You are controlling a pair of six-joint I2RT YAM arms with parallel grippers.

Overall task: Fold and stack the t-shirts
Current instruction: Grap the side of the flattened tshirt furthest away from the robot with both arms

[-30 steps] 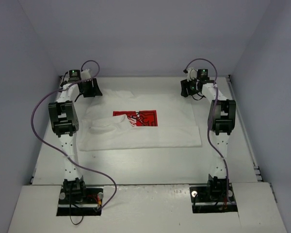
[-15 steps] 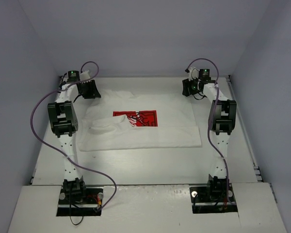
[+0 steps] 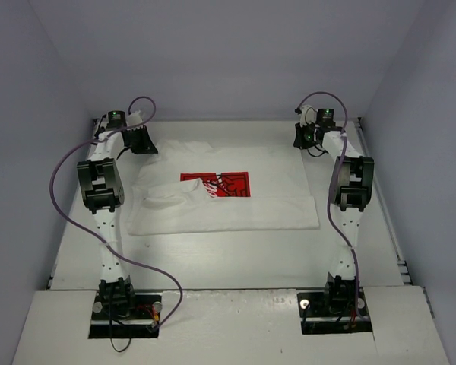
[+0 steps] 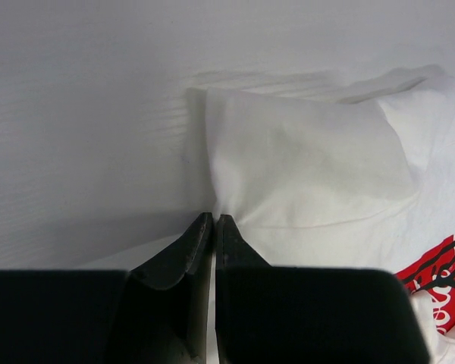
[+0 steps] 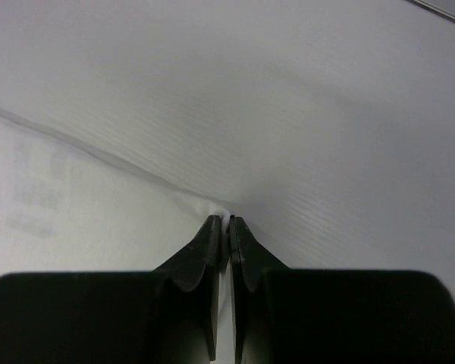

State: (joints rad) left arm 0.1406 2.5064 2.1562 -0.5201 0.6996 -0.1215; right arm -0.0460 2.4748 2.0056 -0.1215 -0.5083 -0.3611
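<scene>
1. A single white, soft-fabric, short-sleeved t-shirt (image 3: 235, 213) lies spread on the flat white desk (image 3: 228, 258), front face up. Its red rectangular chest print (image 3: 216, 185), with black line art and white lettering, is the landmark for these notes. No second shirt and no stack is in view.
2. The left gripper (image 4: 214, 220) sits low at the shirt's edge, beyond and to the left of the print. Its jaws are pressed together with a thin edge of cloth pinched at the tips. The fabric puckers toward them, and a flat sleeve panel lies just past the tips.
3. The right gripper (image 5: 221, 221) is beyond and to the right of the print, also at the shirt's edge. Its jaws are likewise pressed together on the cloth, and a small peak of fabric rises at the tips.
4. My reading of this hold is that the two matched pinches, one either side of the print, let both arms raise that edge together. The edge can then be carried across the print with the fold line kept straight.
5. A rumpled flap of cloth (image 3: 175, 196) lies just left of the print and overlaps the print's left edge. It will likely bunch up inside any fold unless smoothed.
6. The task looks to be at an early stage: the edge is gripped for a fold, and stacking has not begun.
</scene>
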